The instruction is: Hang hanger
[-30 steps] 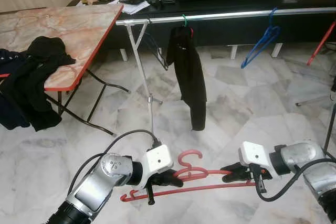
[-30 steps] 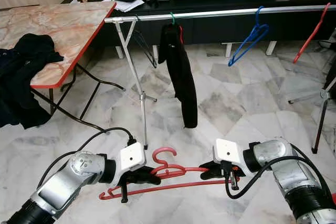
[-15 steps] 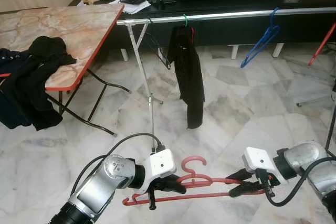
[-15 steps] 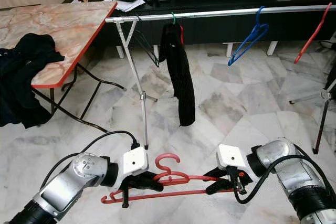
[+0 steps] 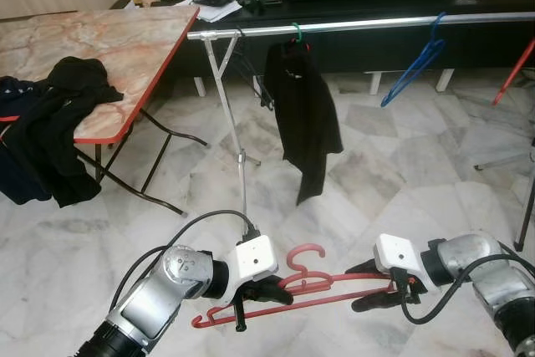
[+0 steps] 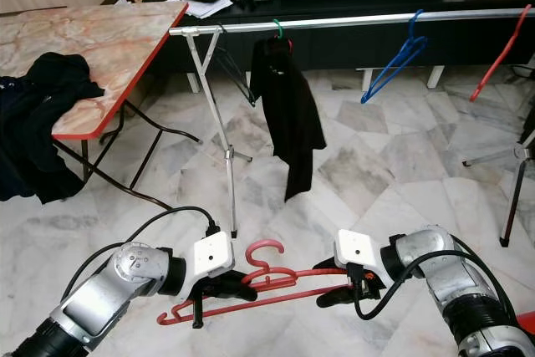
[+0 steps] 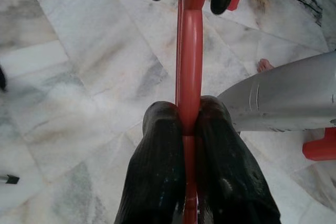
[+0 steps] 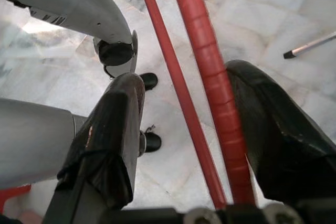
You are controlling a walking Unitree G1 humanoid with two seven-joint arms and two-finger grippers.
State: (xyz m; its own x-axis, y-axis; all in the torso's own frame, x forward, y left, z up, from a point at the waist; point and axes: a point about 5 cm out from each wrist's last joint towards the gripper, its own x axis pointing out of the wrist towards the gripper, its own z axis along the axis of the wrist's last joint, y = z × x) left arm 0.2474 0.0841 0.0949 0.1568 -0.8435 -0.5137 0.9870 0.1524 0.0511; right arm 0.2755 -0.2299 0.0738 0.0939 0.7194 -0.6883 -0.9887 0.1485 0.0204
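**Red hanger held in mid-air, rail far ahead**

Well above the floor, the left gripper (image 5: 266,292) has its fingers pinched on the red hanger (image 5: 305,290) near the hook. The right gripper (image 5: 372,286) straddles the hanger's right arm with fingers spread — no grip. The rail (image 5: 359,24) stands far off. With only one pinch, the hanger could swivel or slip when lifted, or snag the black garment (image 5: 305,119). No readable writing.

even, bright indoor light, soft shadows on the glossy marble floor (image 5: 393,173); wrist views slightly soft up close.
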